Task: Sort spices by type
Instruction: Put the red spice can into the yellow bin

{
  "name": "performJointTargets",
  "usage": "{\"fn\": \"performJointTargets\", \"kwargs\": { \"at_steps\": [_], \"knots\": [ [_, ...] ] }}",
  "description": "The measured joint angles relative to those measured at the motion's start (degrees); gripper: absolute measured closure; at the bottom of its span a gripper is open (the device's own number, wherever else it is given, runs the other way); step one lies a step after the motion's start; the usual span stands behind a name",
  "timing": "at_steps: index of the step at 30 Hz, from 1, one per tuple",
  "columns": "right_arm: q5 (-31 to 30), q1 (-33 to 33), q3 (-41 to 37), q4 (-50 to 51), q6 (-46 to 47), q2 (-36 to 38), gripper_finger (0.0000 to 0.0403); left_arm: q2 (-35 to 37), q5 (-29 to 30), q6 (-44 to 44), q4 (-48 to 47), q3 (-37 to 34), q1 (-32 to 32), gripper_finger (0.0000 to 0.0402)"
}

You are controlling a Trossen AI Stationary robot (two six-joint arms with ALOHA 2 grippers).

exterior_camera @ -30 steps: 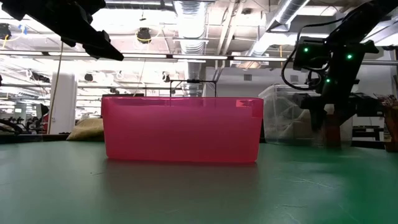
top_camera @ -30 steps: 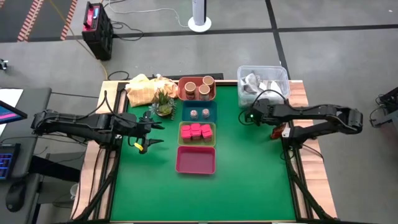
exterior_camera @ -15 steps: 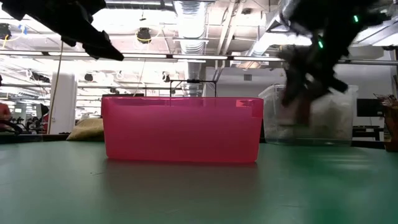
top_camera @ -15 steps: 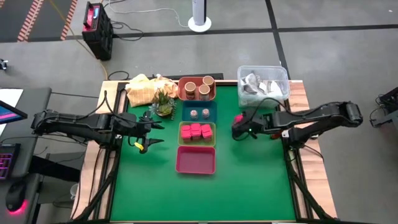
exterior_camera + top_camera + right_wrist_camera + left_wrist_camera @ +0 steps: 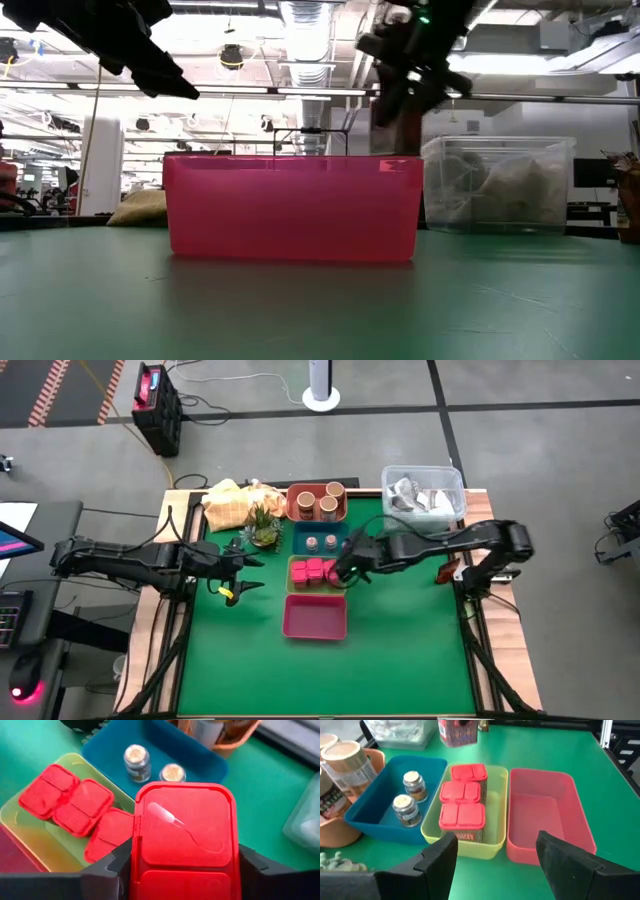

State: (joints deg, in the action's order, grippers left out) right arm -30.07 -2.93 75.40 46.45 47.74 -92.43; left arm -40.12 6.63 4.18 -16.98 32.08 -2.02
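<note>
My right gripper [image 5: 347,568] hovers over the right end of the yellow-green tray [image 5: 296,588], shut on a red-lidded cube packet [image 5: 182,832]. That tray holds three like packets [image 5: 462,802]. The blue tray [image 5: 362,805] has two tiny pale-topped jars [image 5: 410,800] standing in it. Tan-lidded jars [image 5: 322,500] stand in the orange tray [image 5: 296,512]. The pink tray [image 5: 315,617] holds nothing. My left gripper [image 5: 245,574] waits open over the mat, left of the trays. My right gripper pinches the cube packet between its two fingers [image 5: 116,866], one on each of two opposite side walls just below the red lid's edge [image 5: 137,855]. It comes from above, slanting in from the table's right. The packet [image 5: 398,115] is lifted clear, above the trays.
A clear plastic tub [image 5: 423,495] with silvery wrappers stands at the far right corner. A tan cloth bundle [image 5: 230,505] and a small green plant [image 5: 264,528] sit at the far left. The near half of the green mat [image 5: 330,675] is open.
My right gripper has risen from the mat beside the clear tub and swung toward the table's left, carrying the red-lidded packet until it hangs over the yellow-green tray's right end. My left arm has kept still.
</note>
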Motion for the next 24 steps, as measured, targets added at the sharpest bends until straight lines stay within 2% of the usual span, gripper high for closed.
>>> {"fn": "performJointTargets", "kwargs": {
  "at_steps": [6,12,16,24],
  "knots": [
    [-0.7,-0.9,16.6,16.7,3.3,-11.7,0.0171,0.0,-0.2,0.2,-1.1,0.0,0.0,0.0146],
    [-0.1,-1.1,27.6,26.6,3.7,-20.6,0.017,0.0,-0.2,0.4,-1.9,0.0,0.0,0.0146],
    [0.1,-1.1,31.0,31.3,5.7,-23.3,0.0172,0.0,-0.2,0.4,-2.3,0.0,0.0,0.0146],
    [1.2,-1.1,31.0,30.0,6.1,-23.3,0.017,0.0,-0.2,0.0,-2.5,0.0,0.0,0.0146]
  ]
}}
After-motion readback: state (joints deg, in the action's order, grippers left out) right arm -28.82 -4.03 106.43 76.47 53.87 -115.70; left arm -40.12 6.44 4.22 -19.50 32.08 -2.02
